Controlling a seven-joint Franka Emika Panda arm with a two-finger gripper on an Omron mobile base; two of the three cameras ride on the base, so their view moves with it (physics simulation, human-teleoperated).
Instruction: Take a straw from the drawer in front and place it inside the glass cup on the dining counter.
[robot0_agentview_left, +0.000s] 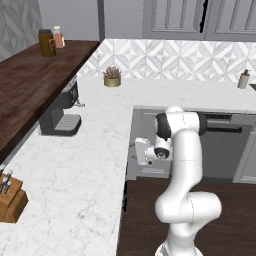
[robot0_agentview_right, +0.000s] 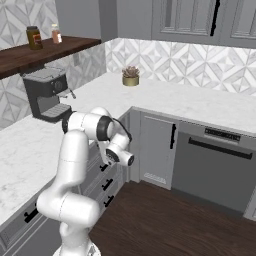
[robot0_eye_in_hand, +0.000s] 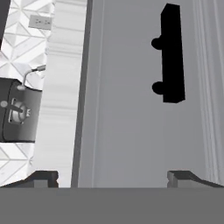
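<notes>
My gripper (robot0_eye_in_hand: 113, 179) is open and faces the shut drawer (robot0_eye_in_hand: 131, 109), a light-grey panelled front. Nothing sits between the fingertips (robot0_eye_in_hand: 41, 178). The drawer's small black bar handle (robot0_eye_in_hand: 172, 52) lies ahead of the right fingertip, a short way off. From the left base view the gripper (robot0_agentview_left: 136, 151) points left at the cabinet face under the marble worktop (robot0_agentview_left: 85, 165). In the right base view the wrist (robot0_agentview_right: 120, 155) hangs in front of the stack of drawers (robot0_agentview_right: 100, 187). The straw is hidden. The glass cup and the dining counter are out of view.
A black coffee machine (robot0_agentview_left: 60, 112) stands on the worktop left of the arm, under a dark wooden shelf (robot0_agentview_left: 30, 80) with jars. A potted plant (robot0_agentview_left: 112, 76) sits at the back, a knife block (robot0_agentview_left: 10, 200) in front. The dishwasher (robot0_agentview_right: 215, 170) is to the right, over dark wood floor (robot0_agentview_right: 165, 220).
</notes>
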